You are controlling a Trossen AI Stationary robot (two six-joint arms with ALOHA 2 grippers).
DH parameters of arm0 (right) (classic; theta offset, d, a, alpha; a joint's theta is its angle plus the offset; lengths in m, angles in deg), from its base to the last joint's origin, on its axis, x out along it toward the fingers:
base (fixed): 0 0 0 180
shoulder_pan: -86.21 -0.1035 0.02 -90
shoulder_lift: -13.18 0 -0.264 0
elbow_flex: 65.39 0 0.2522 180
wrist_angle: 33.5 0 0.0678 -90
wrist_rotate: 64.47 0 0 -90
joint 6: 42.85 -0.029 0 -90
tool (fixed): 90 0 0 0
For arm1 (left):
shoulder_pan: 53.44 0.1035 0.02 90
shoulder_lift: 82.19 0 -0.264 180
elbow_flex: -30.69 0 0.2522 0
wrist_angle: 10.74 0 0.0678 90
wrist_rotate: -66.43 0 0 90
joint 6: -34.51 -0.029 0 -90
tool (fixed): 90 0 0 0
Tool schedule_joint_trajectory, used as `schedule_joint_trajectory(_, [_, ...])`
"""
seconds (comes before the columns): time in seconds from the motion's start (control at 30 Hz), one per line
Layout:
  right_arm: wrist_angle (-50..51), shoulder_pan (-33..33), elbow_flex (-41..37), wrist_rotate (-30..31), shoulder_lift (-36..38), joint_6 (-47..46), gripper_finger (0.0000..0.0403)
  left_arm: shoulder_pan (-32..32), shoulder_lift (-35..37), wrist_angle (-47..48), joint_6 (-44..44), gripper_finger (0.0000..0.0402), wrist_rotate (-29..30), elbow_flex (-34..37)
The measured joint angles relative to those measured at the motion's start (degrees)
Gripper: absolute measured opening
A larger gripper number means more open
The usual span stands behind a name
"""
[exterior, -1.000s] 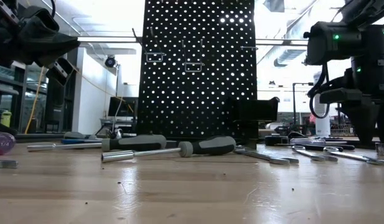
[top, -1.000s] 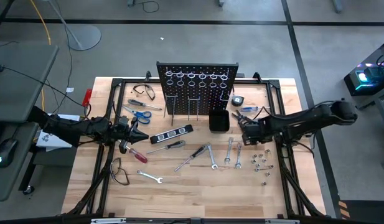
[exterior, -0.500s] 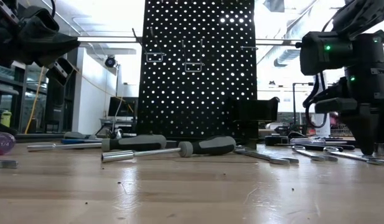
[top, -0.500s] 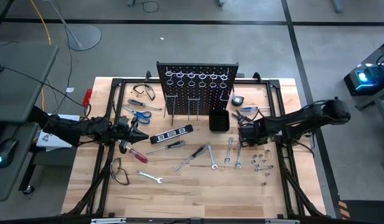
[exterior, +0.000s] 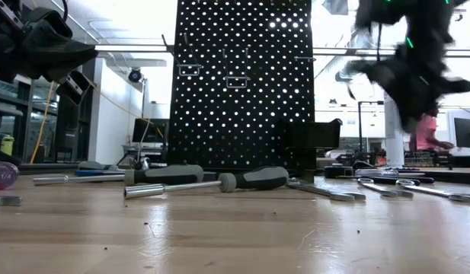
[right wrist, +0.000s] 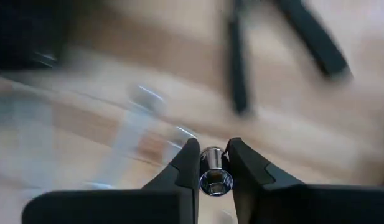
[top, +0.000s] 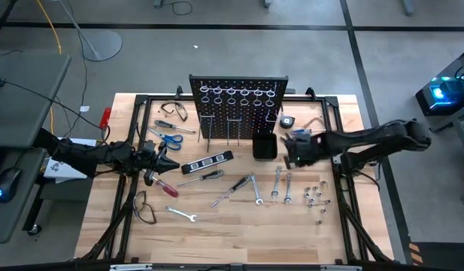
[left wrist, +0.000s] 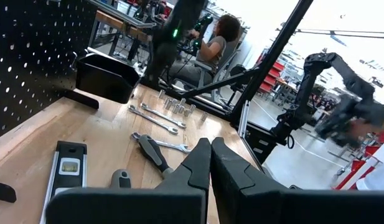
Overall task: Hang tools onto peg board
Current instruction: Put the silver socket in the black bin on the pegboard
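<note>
Both arms matte black, jointed, bulky housings; left gripper point(left wrist: 210, 163) fingers black, tapered; green light on right arm point(top: 367, 143).

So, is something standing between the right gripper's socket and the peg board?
Yes. The small black box stands at the foot of the peg board, beside the right gripper, whose fingers hold a silver socket.

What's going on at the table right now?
The right gripper has its fingers closed on a small silver socket, lifted off the table near the small black box. The left gripper waits shut at the table's left side, holding nothing. The peg board stands at the back; wrenches and screwdrivers lie on the table.
</note>
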Motion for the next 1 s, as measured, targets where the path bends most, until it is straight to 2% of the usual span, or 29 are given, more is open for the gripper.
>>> schedule_joint_trajectory(0.1, [-3.68, 0.57, 7.6, 5.91, 0.82, 6.13, 0.0039, 0.0, -0.01, 0.0, 0.0, 0.0, -0.01, 0.0])
schedule_joint_trajectory(0.2, [-5.53, 2.88, 11.86, 8.17, -0.56, 11.91, 0.0039, -0.01, -0.01, 0.0, 0.0, 0.0, -0.02, 0.0])
schedule_joint_trajectory(0.37, [-12.7, 6.84, 11.49, 2.47, -4.52, 17.49, 0.0039, 0.01, -0.01, 0.0, 0.0, 0.0, -0.02, 0.0])
schedule_joint_trajectory(0.5, [-18.84, 7.4, 11.15, 2.33, -8.22, 22.44, 0.0042, 0.0, -0.01, 0.0, 0.0, 0.0, -0.02, 0.0])
schedule_joint_trajectory(0.57, [-19.65, 8.04, 11.15, 2.21, -9.46, 22.72, 0.0068, -0.01, -0.01, 0.02, 0.0, 0.0, -0.02, 0.0])
schedule_joint_trajectory(0.8, [-14.91, 7.85, 11.15, 1.85, -9.31, 22.91, 0.0203, -0.01, -0.01, 0.02, 0.0, 0.0, -0.02, 0.0])
schedule_joint_trajectory(0.9, [-14.13, 7.87, 11.13, 1.99, -7.61, 23.18, 0.0229, 0.0, -0.01, 0.02, 0.0, 0.0, 0.0, 0.0])
schedule_joint_trajectory(1.0, [-10.09, 6.01, 11.13, 0.32, -4.96, 23.5, 0.0235, -0.01, -0.01, 0.03, 0.0, 0.0, -0.02, 0.0])
